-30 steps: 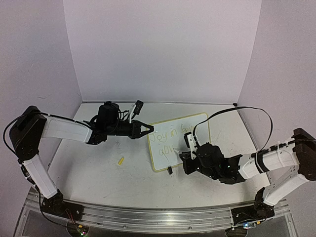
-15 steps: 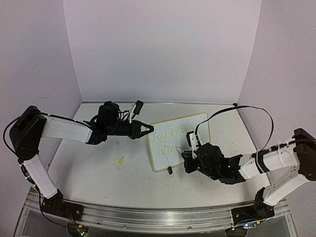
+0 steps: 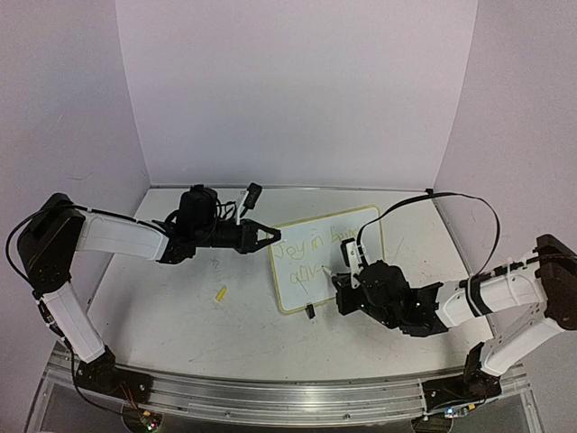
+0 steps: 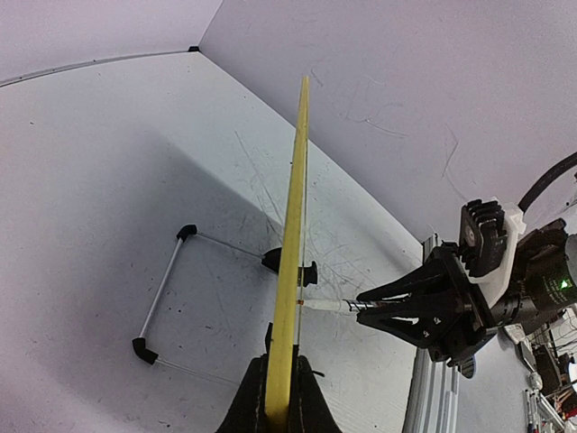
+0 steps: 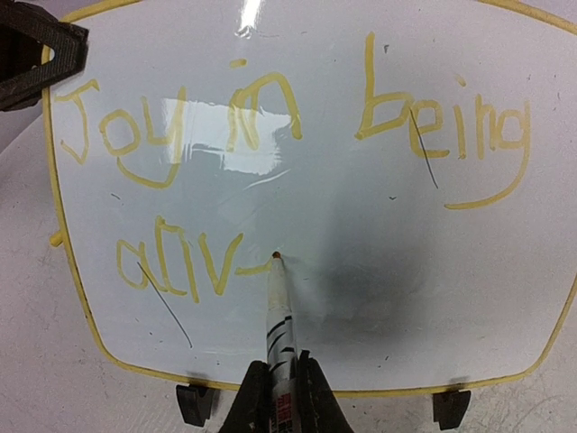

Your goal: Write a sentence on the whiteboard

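On your left, the left claw (image 3: 267, 236) is clamped on the left rim of the whiteboard (image 3: 302, 293), bracing it. The left wrist view shows the jaws pinching the yellow edge. A small yellow piece (image 3: 220, 294) lies loose on the table (image 3: 180, 316), well apart from the board and nearer you.

The board stands propped mid-table, between the two arms. The sentence (image 5: 270, 104) reads "Joy in being" on top and "aliv" below, with a short stroke running out from the "v".

On your right, the right claw (image 5: 278, 397) is closed around the pen (image 5: 278, 307), whose tip touches the board at the end of that stroke.

You look to be on the last letter. The next move likely calls for a small looped "e", made with light, even pressure while the left side holds the board firm.
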### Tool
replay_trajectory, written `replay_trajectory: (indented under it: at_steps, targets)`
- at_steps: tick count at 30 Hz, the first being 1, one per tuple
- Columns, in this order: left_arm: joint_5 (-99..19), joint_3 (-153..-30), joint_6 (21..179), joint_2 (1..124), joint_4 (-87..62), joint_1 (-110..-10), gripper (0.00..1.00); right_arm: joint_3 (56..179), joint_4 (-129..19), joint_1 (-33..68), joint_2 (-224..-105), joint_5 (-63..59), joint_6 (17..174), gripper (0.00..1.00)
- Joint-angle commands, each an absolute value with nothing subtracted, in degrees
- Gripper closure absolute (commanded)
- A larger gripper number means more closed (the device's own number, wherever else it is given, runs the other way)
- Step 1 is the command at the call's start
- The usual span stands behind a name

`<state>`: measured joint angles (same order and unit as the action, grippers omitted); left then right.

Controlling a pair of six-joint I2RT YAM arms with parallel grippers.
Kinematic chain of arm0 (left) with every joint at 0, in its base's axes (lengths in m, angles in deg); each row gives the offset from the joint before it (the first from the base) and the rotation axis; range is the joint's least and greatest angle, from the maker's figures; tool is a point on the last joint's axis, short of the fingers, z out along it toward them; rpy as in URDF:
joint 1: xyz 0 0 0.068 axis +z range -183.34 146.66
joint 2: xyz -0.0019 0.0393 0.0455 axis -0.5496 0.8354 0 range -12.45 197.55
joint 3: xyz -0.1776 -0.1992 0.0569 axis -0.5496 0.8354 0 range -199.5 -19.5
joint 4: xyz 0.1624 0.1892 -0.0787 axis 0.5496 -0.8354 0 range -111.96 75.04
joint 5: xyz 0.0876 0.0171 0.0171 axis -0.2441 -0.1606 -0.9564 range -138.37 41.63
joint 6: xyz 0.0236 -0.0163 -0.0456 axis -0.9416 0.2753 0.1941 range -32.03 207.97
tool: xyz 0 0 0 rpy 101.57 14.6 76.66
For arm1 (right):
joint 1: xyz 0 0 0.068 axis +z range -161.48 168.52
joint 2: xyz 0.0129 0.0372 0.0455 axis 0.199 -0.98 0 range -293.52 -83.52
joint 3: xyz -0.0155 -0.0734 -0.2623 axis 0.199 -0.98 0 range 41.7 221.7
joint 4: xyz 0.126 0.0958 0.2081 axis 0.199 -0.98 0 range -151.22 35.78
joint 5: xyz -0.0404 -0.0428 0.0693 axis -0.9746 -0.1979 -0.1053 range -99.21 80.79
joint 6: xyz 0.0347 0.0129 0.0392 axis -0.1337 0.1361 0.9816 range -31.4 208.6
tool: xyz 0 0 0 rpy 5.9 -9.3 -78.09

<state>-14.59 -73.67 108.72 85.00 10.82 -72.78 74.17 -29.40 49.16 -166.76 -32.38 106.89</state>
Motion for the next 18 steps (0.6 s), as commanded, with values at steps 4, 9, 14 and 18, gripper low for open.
replay_trajectory:
  at_steps: [4,9,14,18]
  targets:
    - [-22.2,-74.3,104.7,85.5,4.4,-72.2,1.0,76.4,-26.5,48.7,-168.0,-32.0,105.7,1.0]
    - [-22.3,-74.2,104.6,85.3,4.4,-72.3,1.0,76.5,-26.0,48.8,-168.5,-31.1,105.4,1.0]
    - [-22.2,-74.1,104.6,85.4,4.4,-72.3,1.0,76.8,-26.2,48.8,-168.8,-30.4,105.3,1.0]
    - [-22.5,-74.1,104.5,85.3,4.3,-72.3,1.0,76.3,-27.0,49.1,-168.6,-29.9,105.9,1.0]
